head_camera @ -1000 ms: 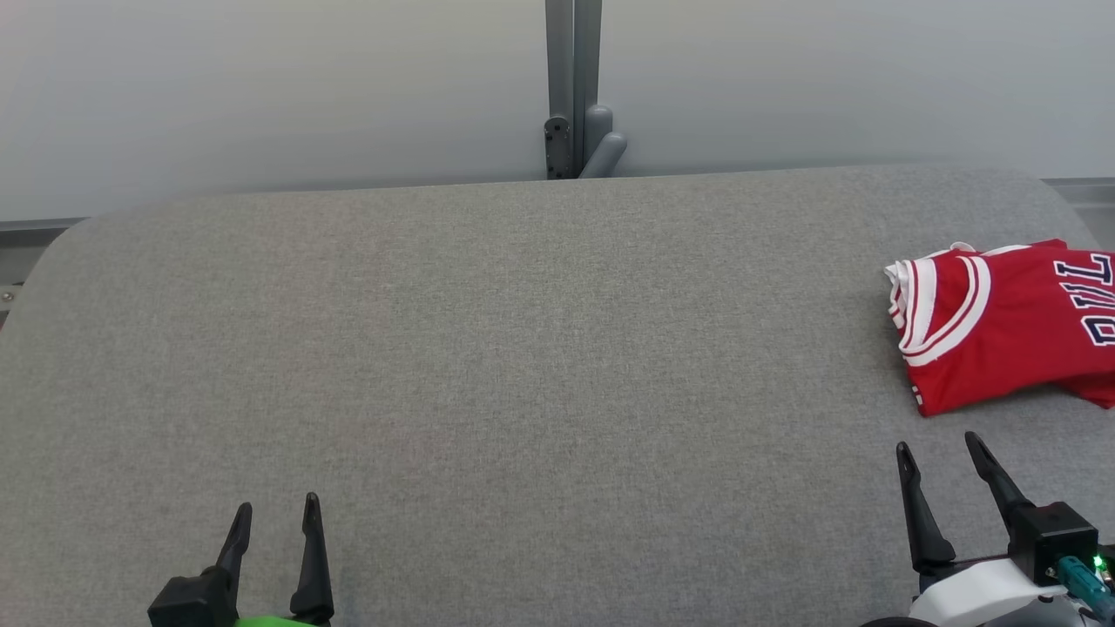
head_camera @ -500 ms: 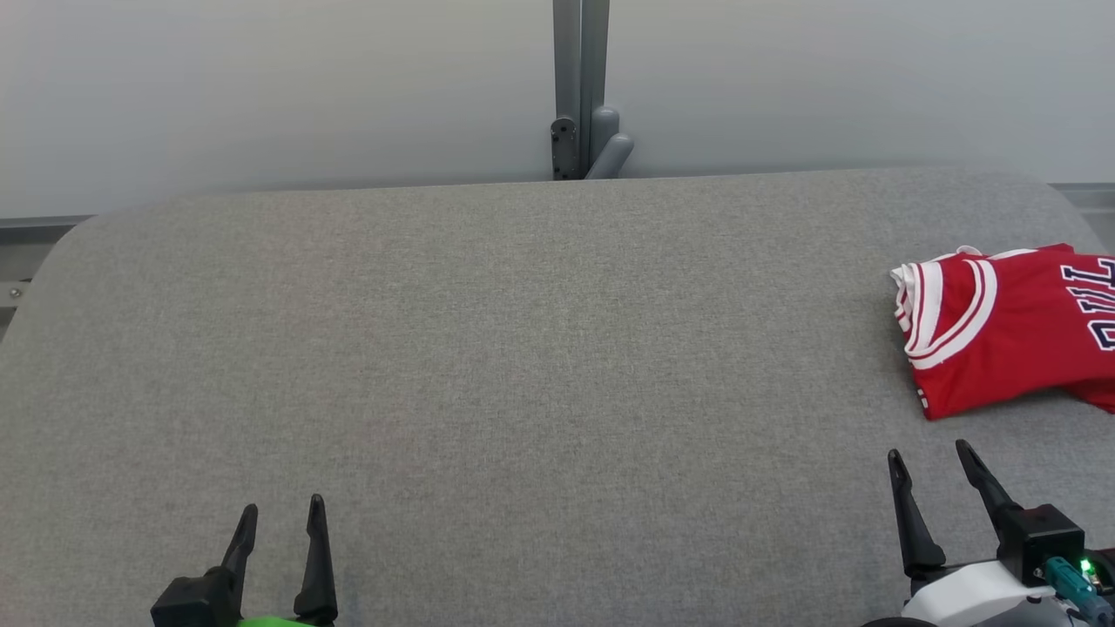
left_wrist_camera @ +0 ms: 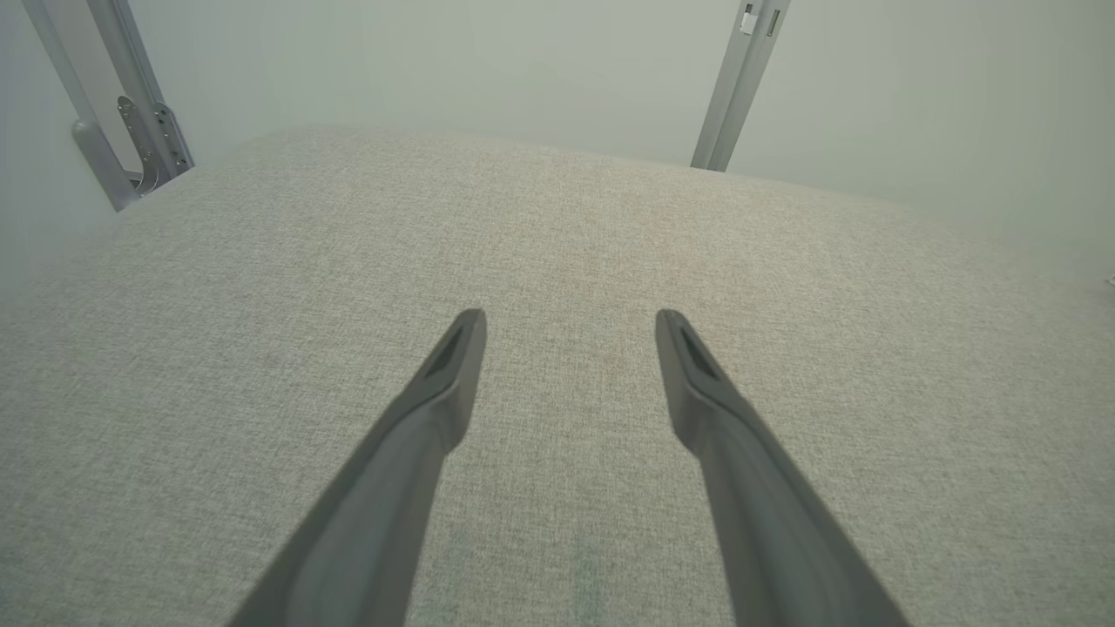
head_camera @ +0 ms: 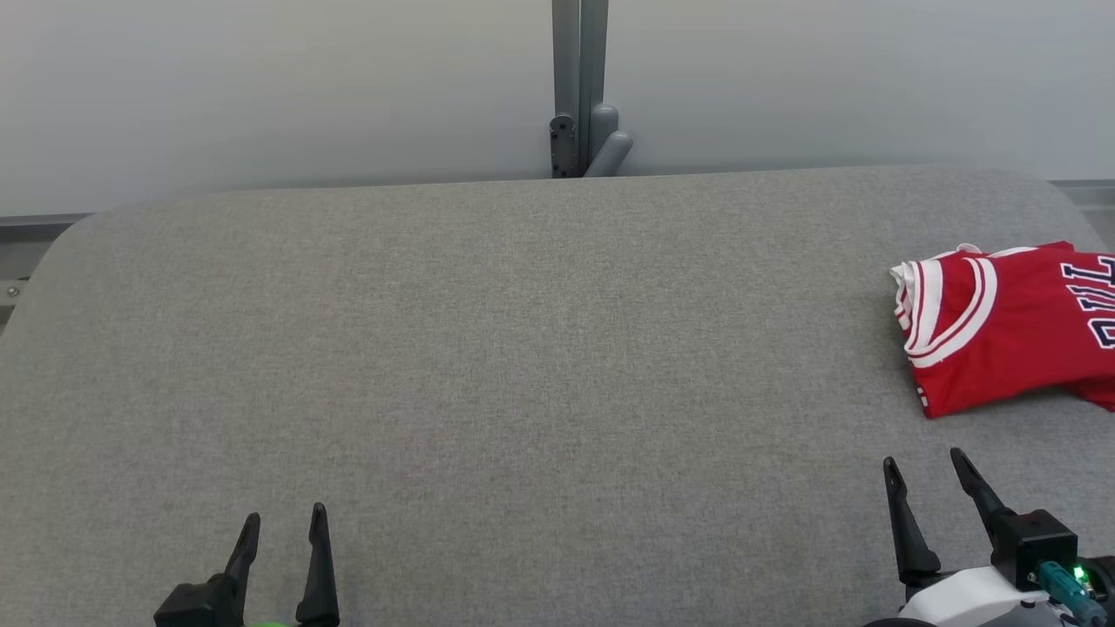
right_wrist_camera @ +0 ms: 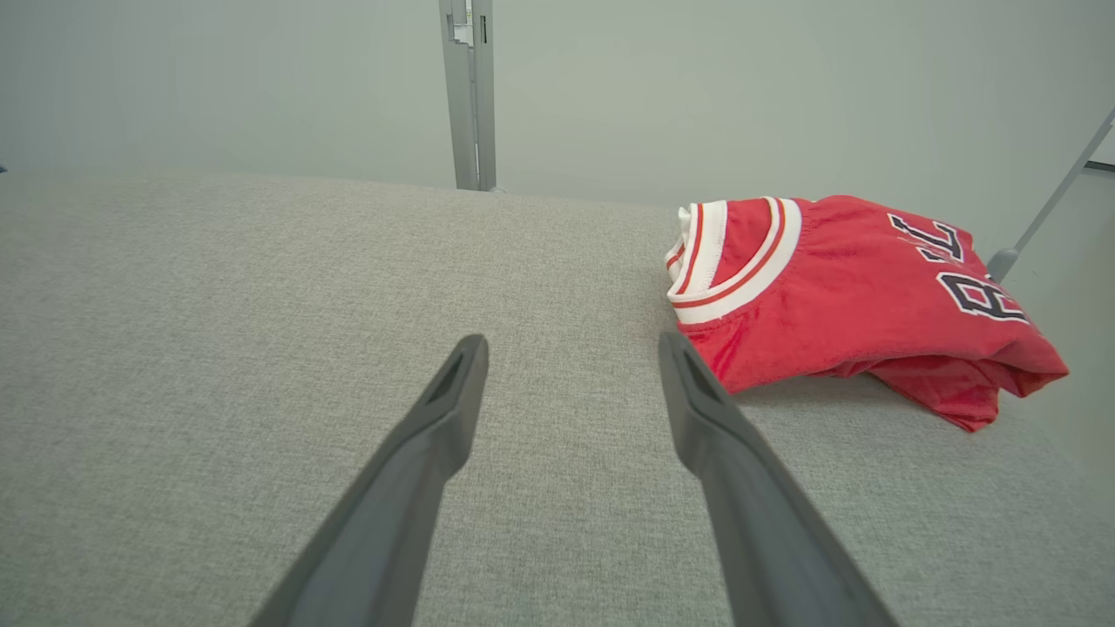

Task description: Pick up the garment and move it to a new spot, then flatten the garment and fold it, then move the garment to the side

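Lying folded, garment [head_camera: 1002, 348] on table [head_camera: 523, 348]

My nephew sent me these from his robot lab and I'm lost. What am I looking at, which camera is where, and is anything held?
This is a wheeled robot with two arms, each ending in a dark two-fingered gripper. One picture comes from a camera on its head, looking down at a grey padded table: the left gripper shows lower left, the right gripper lower right. The other two pictures come from wrist cameras, each looking along that arm's own fingers. A red jersey with white trim and dark letters lies loosely folded near the table's right side, just beyond the right gripper. Both grippers are open and hold nothing.
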Robot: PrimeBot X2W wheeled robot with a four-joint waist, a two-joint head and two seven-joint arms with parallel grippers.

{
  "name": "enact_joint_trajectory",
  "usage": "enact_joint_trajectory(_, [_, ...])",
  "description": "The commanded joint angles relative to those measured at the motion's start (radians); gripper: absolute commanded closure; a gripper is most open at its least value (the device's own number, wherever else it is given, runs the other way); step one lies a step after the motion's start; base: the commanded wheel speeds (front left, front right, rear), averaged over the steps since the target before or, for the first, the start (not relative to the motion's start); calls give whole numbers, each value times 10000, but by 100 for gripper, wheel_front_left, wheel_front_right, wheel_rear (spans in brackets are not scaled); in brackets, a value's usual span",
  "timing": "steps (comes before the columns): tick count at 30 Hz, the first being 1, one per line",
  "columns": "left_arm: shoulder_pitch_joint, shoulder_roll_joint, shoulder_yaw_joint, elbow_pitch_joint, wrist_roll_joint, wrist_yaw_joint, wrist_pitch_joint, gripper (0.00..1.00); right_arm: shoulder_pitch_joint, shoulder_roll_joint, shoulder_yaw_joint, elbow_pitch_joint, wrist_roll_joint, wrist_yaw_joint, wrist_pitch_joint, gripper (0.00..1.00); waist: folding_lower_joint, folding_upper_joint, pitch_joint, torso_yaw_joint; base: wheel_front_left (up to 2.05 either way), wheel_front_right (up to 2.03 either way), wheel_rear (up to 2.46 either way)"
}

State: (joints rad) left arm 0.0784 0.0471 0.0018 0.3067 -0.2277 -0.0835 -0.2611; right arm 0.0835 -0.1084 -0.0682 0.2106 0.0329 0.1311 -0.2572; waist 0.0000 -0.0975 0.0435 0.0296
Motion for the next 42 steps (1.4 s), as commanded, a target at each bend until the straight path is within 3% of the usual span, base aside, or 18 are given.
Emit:
enact_joint_trajectory(1, [-193, 32, 52, -152, 6, -18, -19, 0, -146, -98, -13, -186, -34, -1, -34, 0, 0, -1, 8, -5, 0, 0, 0])
enact_joint_trajectory(3, [-210, 33, 55, -159, 6, -24, -19, 0, -161, -109, 15, -231, -35, -1, -35, 0, 0, -1, 20, -10, 0, 0, 0])
enact_joint_trajectory(4, [-16, 0, 0, 9, -3, -1, 2, 100, -4, 1, 25, -8, 3, 0, 2, 100, 0, 0, 20, -10, 0, 0, 0])
enact_joint_trajectory(10, [175, -34, -15, 560, -43, -1, 72, 100, 131, 173, 86, 520, 48, 0, 31, 100, 0, 0, 26, -15, 0, 0, 0])
enact_joint_trajectory(16, [-131, -28, 163, 547, -1157, 4, 442, 100, -169, 205, -21, 620, 1328, 0, 386, 100, 0, 18, 23, -28, 0, 0, 0])
enact_joint_trajectory(22, [-307, -22, 236, 385, -2241, 47, 708, 100, -395, 234, -46, 662, 2555, -1, 655, 100, 0, 0, 68, -42, 0, 0, 0])
enact_joint_trajectory(42, [-838, -3, 494, -29, -5190, 157, 1479, 100, -1033, 321, -135, 768, 5913, -2, 1409, 100, 0, 0, 145, -86, 0, 0, 0])
